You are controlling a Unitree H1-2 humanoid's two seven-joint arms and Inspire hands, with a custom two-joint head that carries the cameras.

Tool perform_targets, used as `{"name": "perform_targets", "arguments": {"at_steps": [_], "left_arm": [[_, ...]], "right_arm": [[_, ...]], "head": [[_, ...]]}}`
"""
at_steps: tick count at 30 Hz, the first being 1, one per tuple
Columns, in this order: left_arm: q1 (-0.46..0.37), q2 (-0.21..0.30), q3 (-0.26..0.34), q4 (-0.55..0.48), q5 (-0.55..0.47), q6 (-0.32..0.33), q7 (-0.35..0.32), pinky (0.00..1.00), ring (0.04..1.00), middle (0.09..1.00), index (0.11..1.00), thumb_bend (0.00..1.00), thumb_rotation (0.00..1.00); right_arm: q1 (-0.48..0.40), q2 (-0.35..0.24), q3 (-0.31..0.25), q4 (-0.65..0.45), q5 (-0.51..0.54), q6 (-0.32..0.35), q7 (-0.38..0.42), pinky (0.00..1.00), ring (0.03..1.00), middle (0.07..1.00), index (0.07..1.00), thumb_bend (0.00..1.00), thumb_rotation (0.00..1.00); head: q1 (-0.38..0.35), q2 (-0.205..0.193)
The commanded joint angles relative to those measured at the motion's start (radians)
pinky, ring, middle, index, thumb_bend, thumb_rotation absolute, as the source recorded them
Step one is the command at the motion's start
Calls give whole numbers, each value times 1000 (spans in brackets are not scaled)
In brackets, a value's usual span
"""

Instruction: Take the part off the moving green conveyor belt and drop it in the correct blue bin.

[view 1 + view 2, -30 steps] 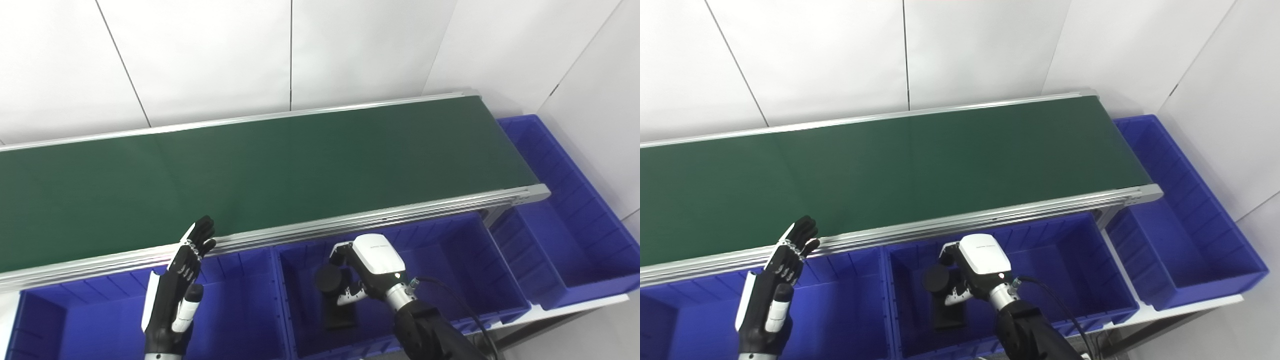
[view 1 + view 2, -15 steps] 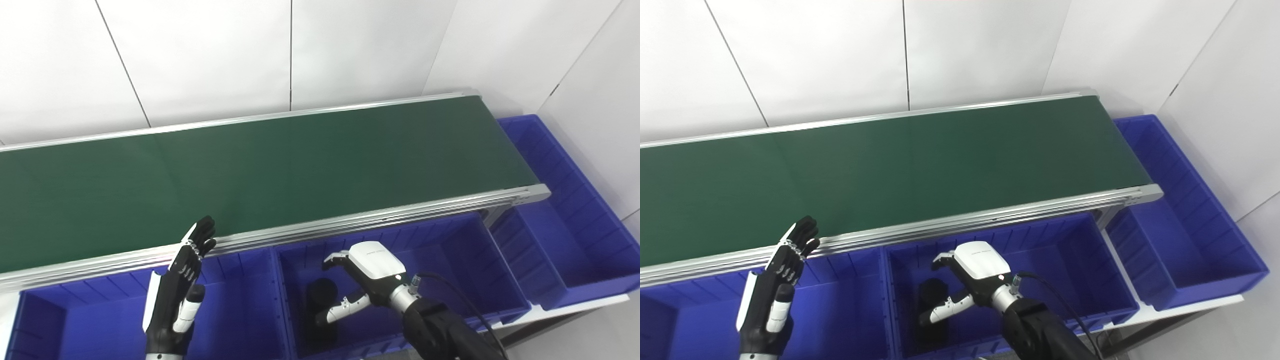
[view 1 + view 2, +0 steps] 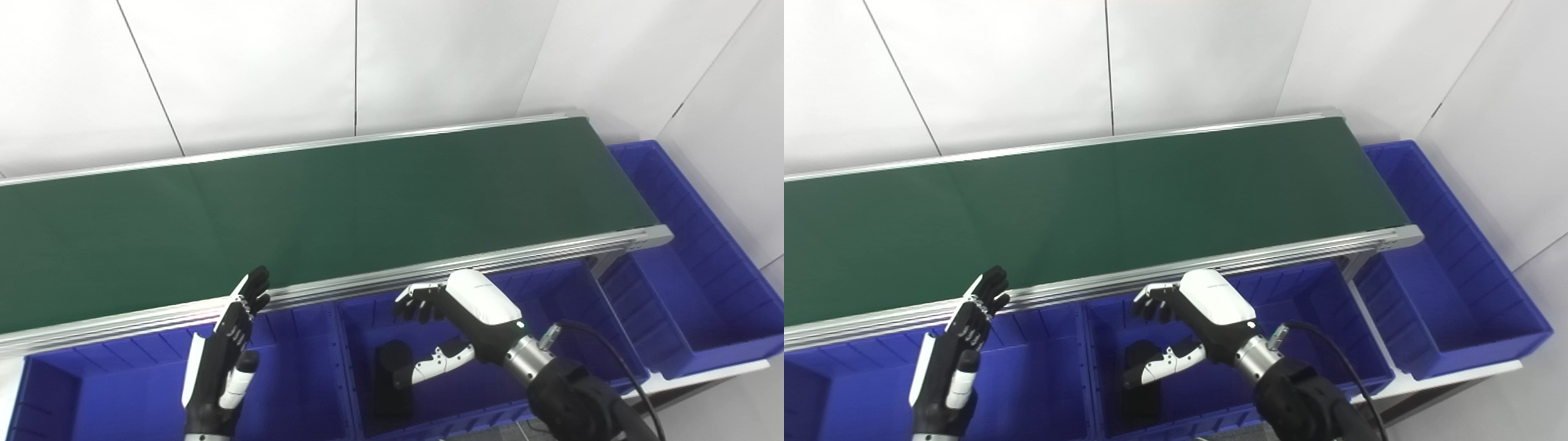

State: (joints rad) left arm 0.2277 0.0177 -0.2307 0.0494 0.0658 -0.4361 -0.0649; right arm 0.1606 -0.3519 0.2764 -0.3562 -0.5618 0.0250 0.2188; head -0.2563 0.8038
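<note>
White wall panels are backing the green conveyor belt (image 3: 318, 208), which is running bare from 9 o'clock toward 3 o'clock, with blue bins lining its near edge. At about 6 o'clock the black part (image 3: 392, 380) is lying on the floor of the middle bin (image 3: 551, 318), apart from any fingers. Just above it the right hand (image 3: 453, 324) is hanging with fingers spread and thumb out, gripping nothing. At 7 o'clock the left hand (image 3: 223, 361) is standing flat and upright over the left bin (image 3: 122, 367), fingers extended, also carrying nothing.

With the part apparently released, the step is clearing the bin. Doing it well probably means lifting the spread hand straight up before swinging toward the belt, so the thumb is not catching the part or the bin's divider wall, and keeping the fingers open for the next arrival.
</note>
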Motion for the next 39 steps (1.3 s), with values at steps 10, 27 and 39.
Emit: {"name": "perform_targets", "arguments": {"at_steps": [10,27,39], "left_arm": [[-19,-1,-82,16,66,-34,136,894,911,897,868,810,926],[-29,70,-194,61,112,-34,320,925,917,905,867,831,946],[-35,99,-223,81,113,-34,353,924,914,901,857,815,938]], "right_arm": [[-3,165,-86,248,418,-442,-131,597,676,717,727,814,725],[2,288,-15,543,456,-495,-260,929,931,925,910,816,1000],[-20,246,99,594,430,-495,-373,945,954,947,943,809,1000]], "head": [[139,-27],[238,-93],[247,-121]]}}
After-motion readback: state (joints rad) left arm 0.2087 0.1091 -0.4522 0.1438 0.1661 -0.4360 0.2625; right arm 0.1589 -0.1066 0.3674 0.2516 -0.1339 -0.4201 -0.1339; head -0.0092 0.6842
